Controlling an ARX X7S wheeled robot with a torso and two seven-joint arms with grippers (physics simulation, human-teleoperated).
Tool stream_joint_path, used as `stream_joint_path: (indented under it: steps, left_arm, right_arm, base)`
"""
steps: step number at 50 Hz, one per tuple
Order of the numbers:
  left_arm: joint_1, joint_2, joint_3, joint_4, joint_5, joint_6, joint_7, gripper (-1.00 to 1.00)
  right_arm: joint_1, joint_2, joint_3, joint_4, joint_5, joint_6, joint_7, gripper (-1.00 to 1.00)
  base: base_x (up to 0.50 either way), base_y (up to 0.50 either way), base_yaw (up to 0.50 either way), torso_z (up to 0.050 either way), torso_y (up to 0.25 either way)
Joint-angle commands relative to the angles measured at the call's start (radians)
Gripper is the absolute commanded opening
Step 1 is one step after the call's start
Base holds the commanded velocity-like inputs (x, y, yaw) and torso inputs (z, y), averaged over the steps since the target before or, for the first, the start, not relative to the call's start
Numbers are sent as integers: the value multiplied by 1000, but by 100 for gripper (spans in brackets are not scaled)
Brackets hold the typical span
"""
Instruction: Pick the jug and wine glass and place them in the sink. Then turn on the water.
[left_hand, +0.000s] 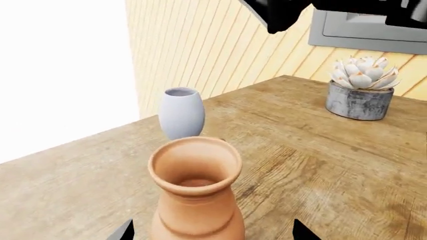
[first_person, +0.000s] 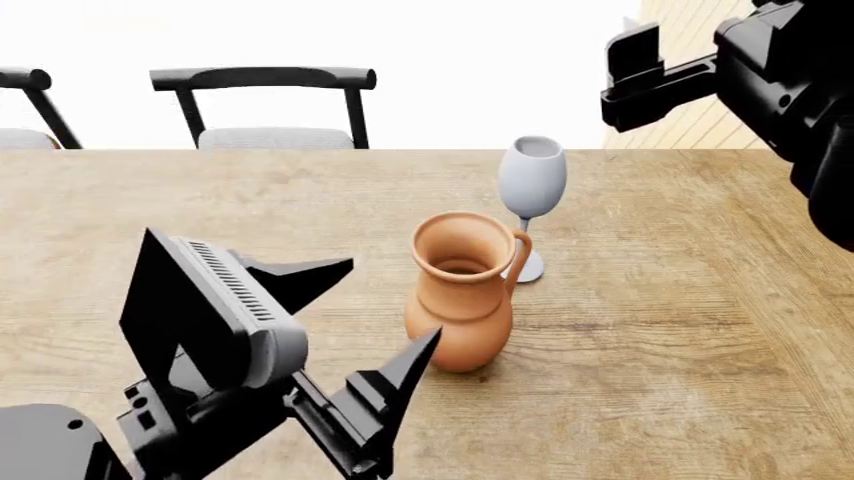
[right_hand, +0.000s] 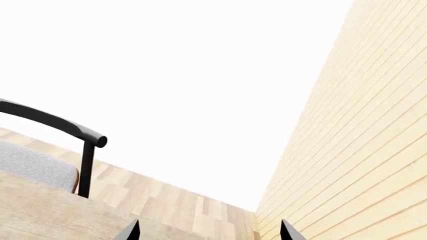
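Non-task items: furniture, planter, wall fittings.
Wooden table (first_person: 694, 330) with a worn grain fills the lower head view. Two black chairs, one (first_person: 267, 100) with a grey seat cushion, the other (first_person: 27, 95) cut off at upper left, stand at its far edge. A succulent in a grey pot (left_hand: 360, 90) sits on the table at the left wrist view's right. Grey framed panel (left_hand: 363, 31) on the yellow plank wall (left_hand: 220, 45).

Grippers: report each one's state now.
Left gripper: open, empty, jaws spread near the jug.
Right gripper: open, holding nothing, raised off the table.

no legible text, no labels, no brand marks, no numbers in any view
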Motion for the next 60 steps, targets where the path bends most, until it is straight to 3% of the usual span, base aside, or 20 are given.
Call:
stream_joint_path:
  steps: [1,30,60]
  left_arm:
    - [-58,52,50,-74,59,-11,39,100]
    - [-62,88,104,-154,194,6,133,100]
    - [-73,111,157,-189,239,21,166,100]
  right_arm:
    - [-10,5,-9,3,-10,-14,-8,100]
    - [-19,8,-19,8,-14,-35,-12,100]
    - [-34,18,-26,10,-18,-56,-14,100]
  base:
    - [0,0,0,0,0]
    - [0,0,0,0,0]
    - [0,0,0,0,0]
